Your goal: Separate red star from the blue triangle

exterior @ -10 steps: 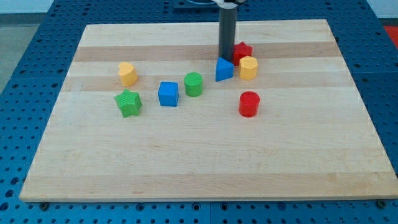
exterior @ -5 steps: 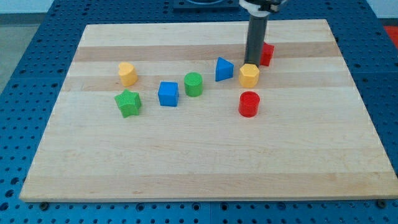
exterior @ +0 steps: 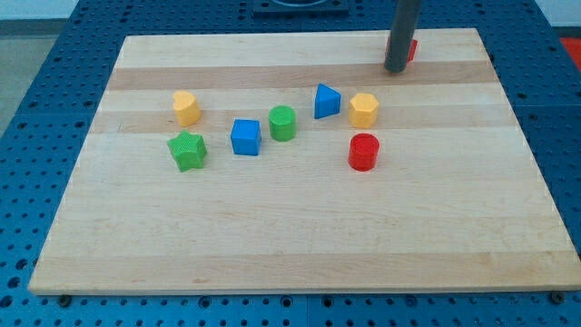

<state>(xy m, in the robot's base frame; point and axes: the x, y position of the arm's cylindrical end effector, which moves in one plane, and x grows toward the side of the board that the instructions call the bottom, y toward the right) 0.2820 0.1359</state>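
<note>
The red star [exterior: 411, 49] lies near the board's top edge, towards the view's right, mostly hidden behind my rod. My tip [exterior: 396, 69] rests against the star's near side. The blue triangle [exterior: 327, 100] sits lower and to the left, well apart from the star, with a yellow hexagonal block [exterior: 364, 109] just to its right.
A red cylinder [exterior: 363, 151] stands below the yellow hexagonal block. A green cylinder [exterior: 282, 122], a blue cube [exterior: 245, 137], a green star [exterior: 187, 150] and a second yellow block [exterior: 186, 107] lie to the left. The wooden board [exterior: 290, 236] rests on a blue pegboard table.
My tip has swept up and to the right, pushing the red star away from the blue triangle towards the board's top edge. The yellow hexagonal block shifted slightly.
</note>
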